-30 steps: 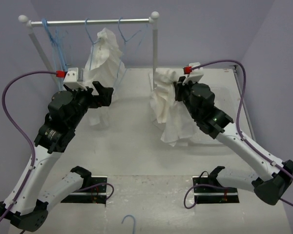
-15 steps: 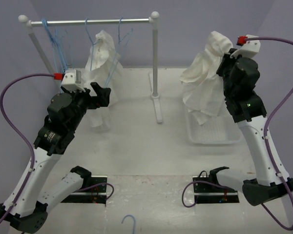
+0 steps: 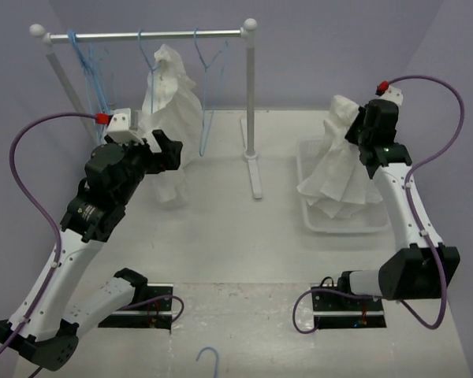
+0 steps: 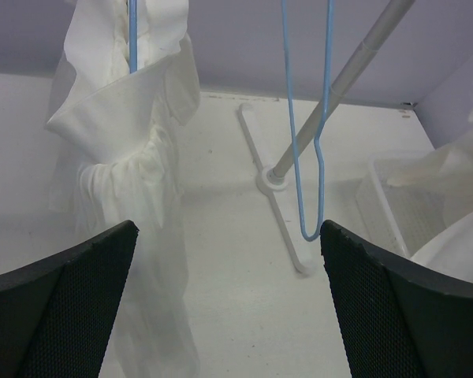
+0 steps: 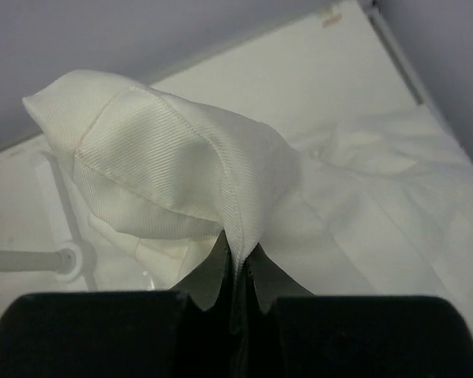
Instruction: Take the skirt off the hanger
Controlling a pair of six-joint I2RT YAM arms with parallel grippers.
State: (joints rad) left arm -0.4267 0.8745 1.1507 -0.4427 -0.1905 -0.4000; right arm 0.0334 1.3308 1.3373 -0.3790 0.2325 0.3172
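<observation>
White skirt (image 3: 337,169), finely ribbed, bunched to a peak and flaring downward, at the right of the overhead view, lower folds hanging over the white tray (image 3: 343,229) on the table (image 3: 221,236). Pinched at that peak by the right hand (image 5: 236,268), fingers closed tight on a fold. Bare light-blue hanger (image 4: 309,237) on the rail (image 3: 142,35) at upper centre, beside another white garment (image 3: 171,98); left hand (image 4: 229,315) spread wide, holding nothing.

A white garment (image 4: 126,134) hung on the rail (image 3: 142,35) ahead and left of the left jaws; a white tray (image 3: 347,227) (partly covered) sat beneath the right jaws.
</observation>
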